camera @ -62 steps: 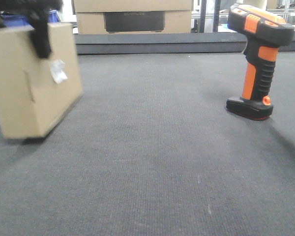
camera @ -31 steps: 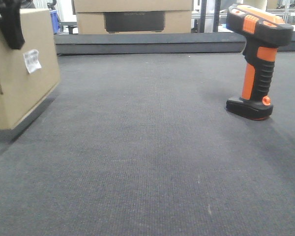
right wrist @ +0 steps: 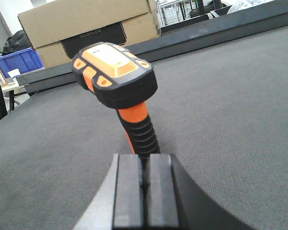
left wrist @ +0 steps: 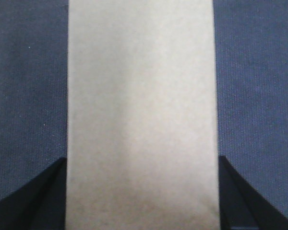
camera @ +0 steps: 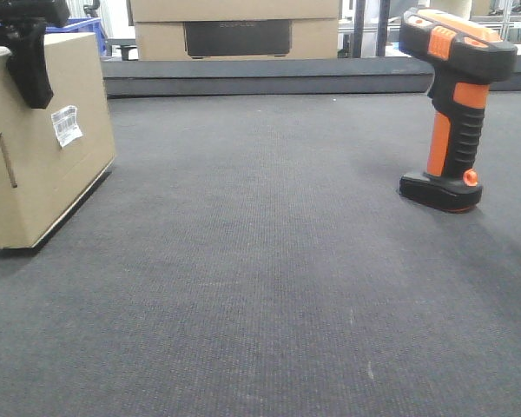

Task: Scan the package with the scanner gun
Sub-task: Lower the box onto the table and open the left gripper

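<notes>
Two arms in play, seen across 3 views. Left gripper (left wrist: 141, 191) is clamped on the package (camera: 39, 139): wrist cam shows the brown cardboard filling the gap btwn both black fingers (left wrist: 38, 191), each finger touching a side wall of the box. From the front cam one black finger (camera: 30, 65) hangs over the box's top edge at approx 9–10 o'clock of the frame. Package sits w/ its bottom on the dark grey mat (camera: 260, 287), tilted a bit, white barcode label (camera: 66, 125) on the face turned toward the mat's centre, a narrow slot on the nearer face.

Scanner gun (camera: 456, 104) stands upright on its flat black foot at approx 2–3 o'clock in the front view, well apart from the package, w/ open mat btwn them. Black body, orange panels on head & grip, ribbed handle.

Right gripper (right wrist: 143, 189) is narrow: its 2 pads (right wrist: 128, 189) are pressed together w/ only a thin seam showing, holding nothing. Right wrist cam has the scanner head at 12 o'clock from the pads, handle just beyond the tips; can't tell if they touch it.

Bkgd: stacked cardboard boxes (camera: 234, 26) w/ a dark panel at 12 o'clock, past the raised mat border; blue bin (right wrist: 19, 62) at 10 o'clock in the right wrist view.
</notes>
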